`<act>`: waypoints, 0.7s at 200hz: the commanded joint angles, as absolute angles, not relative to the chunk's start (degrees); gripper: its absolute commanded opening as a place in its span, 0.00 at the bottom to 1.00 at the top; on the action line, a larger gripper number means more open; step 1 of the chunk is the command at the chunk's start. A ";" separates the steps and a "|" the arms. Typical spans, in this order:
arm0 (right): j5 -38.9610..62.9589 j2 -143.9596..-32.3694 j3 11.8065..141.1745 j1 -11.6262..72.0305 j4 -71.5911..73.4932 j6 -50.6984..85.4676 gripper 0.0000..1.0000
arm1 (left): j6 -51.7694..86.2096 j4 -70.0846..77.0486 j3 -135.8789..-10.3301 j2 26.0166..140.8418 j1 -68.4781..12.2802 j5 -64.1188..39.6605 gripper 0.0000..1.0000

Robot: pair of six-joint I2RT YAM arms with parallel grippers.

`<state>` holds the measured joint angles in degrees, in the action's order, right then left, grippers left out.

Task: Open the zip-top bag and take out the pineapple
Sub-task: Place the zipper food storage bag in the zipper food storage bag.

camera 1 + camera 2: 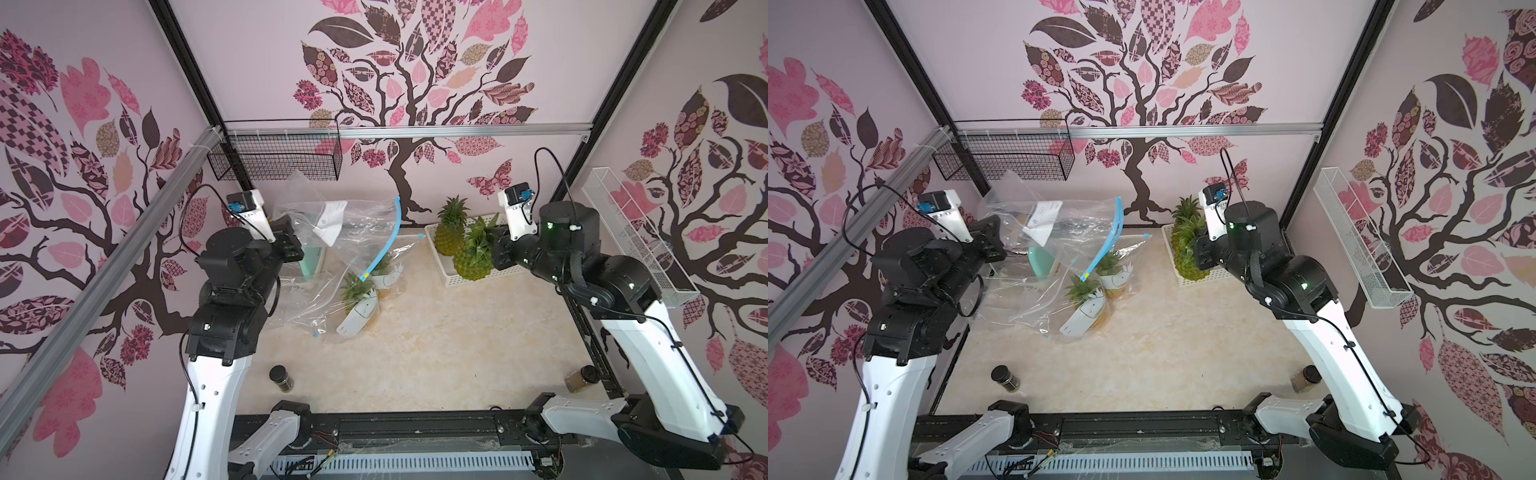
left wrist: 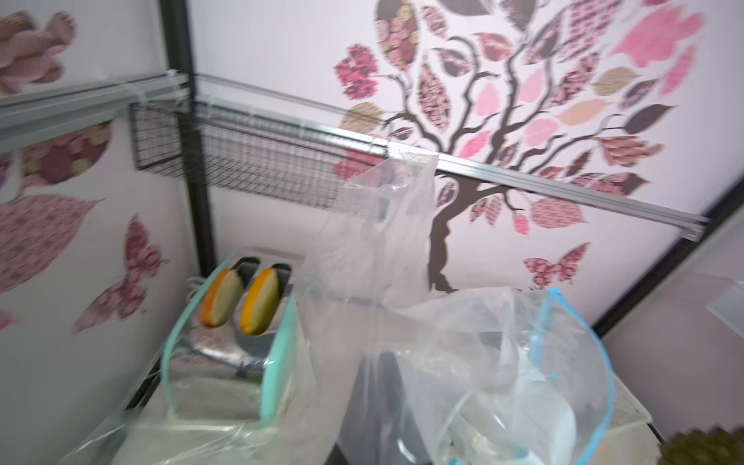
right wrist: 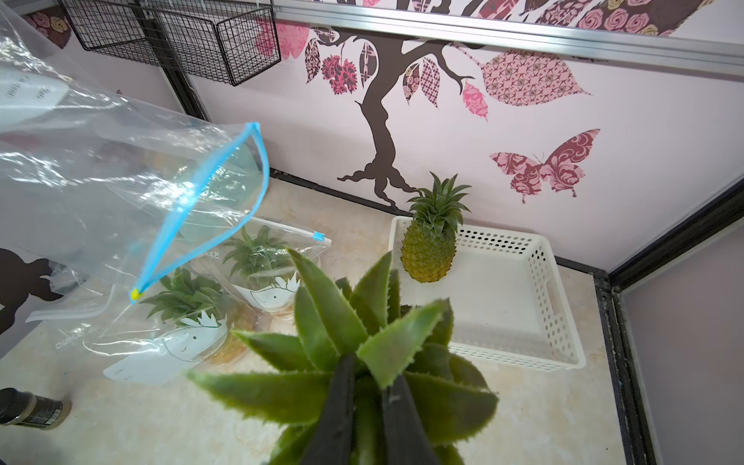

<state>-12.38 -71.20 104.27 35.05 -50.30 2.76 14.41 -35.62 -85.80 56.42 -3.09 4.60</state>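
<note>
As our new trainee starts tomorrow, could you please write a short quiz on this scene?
1. True or false: the right end effector grips a pineapple by its crown.
2. What holds up the open zip-top bag? A) the left end effector B) the right end effector C) neither
3. How many bagged pineapples lie on the table?
Key: 1 true; 2 A; 3 two.

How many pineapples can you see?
4 pineapples. One stands in the white basket, the right gripper holds one by its leaves, and two lie in zip-top bags on the table. More could hide behind the held-up bag.
</note>
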 commanded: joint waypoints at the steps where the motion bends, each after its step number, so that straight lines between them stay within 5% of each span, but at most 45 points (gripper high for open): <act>1: -11.94 -71.00 104.71 34.40 -43.19 2.20 0.00 | 19.29 -36.44 -83.66 55.36 5.53 -2.23 0.00; 37: -10.71 -71.71 103.72 33.33 -42.47 2.11 0.00 | 21.41 -35.84 -81.43 55.94 16.47 -7.72 0.00; 81: -6.65 -71.62 100.79 29.83 -40.64 2.79 0.00 | 14.58 -39.96 -82.35 58.60 19.60 -4.28 0.00; 140: -3.10 -72.22 98.78 28.13 -38.85 2.90 0.00 | 16.84 -34.51 -65.83 58.45 30.12 -13.77 0.00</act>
<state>-5.34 -72.82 97.25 28.62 -45.17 2.81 16.34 -36.25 -70.94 58.41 25.65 -8.97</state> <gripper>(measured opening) 0.091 0.047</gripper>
